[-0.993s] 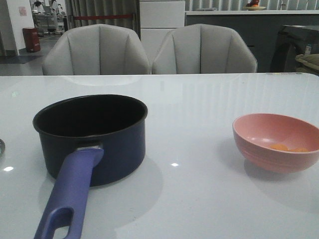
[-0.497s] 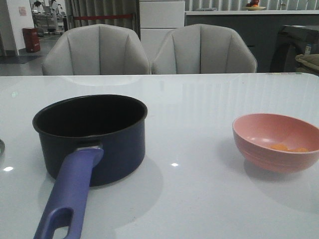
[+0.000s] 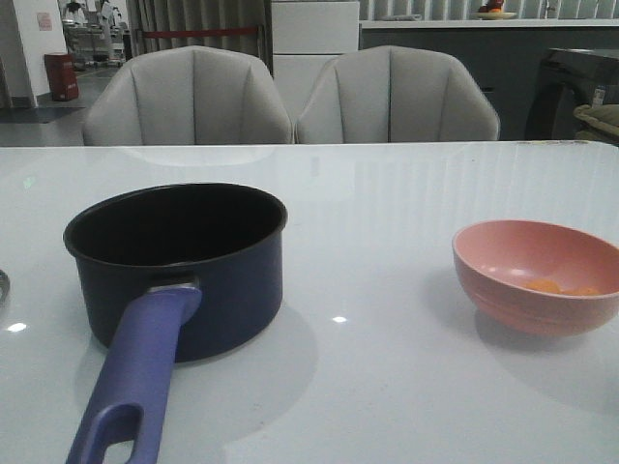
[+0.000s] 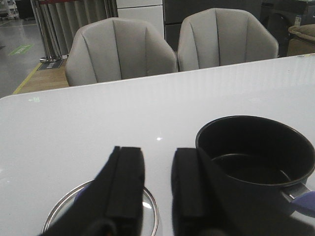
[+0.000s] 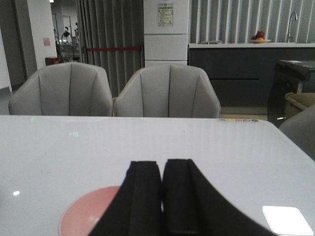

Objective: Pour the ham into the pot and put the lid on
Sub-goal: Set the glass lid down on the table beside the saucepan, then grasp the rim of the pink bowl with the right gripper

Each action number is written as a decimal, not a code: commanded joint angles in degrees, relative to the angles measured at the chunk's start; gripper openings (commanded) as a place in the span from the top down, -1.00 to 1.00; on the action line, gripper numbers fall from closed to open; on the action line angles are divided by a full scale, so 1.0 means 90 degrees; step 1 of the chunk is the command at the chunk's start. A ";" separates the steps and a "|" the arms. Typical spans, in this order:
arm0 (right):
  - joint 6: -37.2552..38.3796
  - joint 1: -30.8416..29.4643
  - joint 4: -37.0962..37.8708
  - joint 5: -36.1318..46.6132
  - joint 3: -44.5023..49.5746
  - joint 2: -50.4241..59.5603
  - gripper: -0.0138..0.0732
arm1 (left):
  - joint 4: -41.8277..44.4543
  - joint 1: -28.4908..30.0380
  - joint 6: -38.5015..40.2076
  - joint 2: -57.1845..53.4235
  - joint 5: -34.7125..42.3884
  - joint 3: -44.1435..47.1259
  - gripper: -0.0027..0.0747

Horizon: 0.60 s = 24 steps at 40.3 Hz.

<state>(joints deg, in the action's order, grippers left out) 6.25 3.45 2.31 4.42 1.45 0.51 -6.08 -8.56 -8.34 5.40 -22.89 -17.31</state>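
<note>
The dark navy pot stands on the left of the white table, its purple-blue handle pointing toward me. Small orange ham chunks lie in the pink bowl on the right. Neither gripper shows in the front view. In the left wrist view my left gripper is open above the table beside the pot. The glass lid with a steel rim lies on the table, mostly hidden by the fingers. My right gripper is shut and holds nothing, with the pink bowl just beyond it.
Two grey chairs stand behind the table's far edge. A sliver of the lid's rim shows at the front view's left border. Bare white tabletop lies between pot and bowl.
</note>
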 commanded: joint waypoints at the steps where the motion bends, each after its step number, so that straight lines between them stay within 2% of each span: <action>1: 0.0042 -0.0007 -0.0197 0.0499 -0.0188 0.0054 0.33 | -0.0018 -0.0042 0.0008 0.0074 0.0536 -0.0170 0.64; 11: 0.0042 -0.0007 -0.0320 -0.0860 -0.1347 -0.1180 0.33 | -0.0018 -0.0042 0.0008 0.0074 0.0550 -0.0170 0.63; 15: 0.0042 -0.0007 -0.0330 -0.0921 -0.1529 -0.1640 0.33 | -0.0018 -0.0042 0.0008 0.0074 0.0563 -0.0170 0.63; 24: 0.0090 -0.0007 -0.0449 -0.0358 -0.1529 -0.2252 0.33 | -0.0018 -0.0042 0.0008 0.0074 0.0577 -0.0170 0.63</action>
<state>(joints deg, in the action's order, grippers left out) 6.76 3.45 -0.74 -4.79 -10.10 -18.02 -6.08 -8.56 -8.45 5.40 -22.50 -17.31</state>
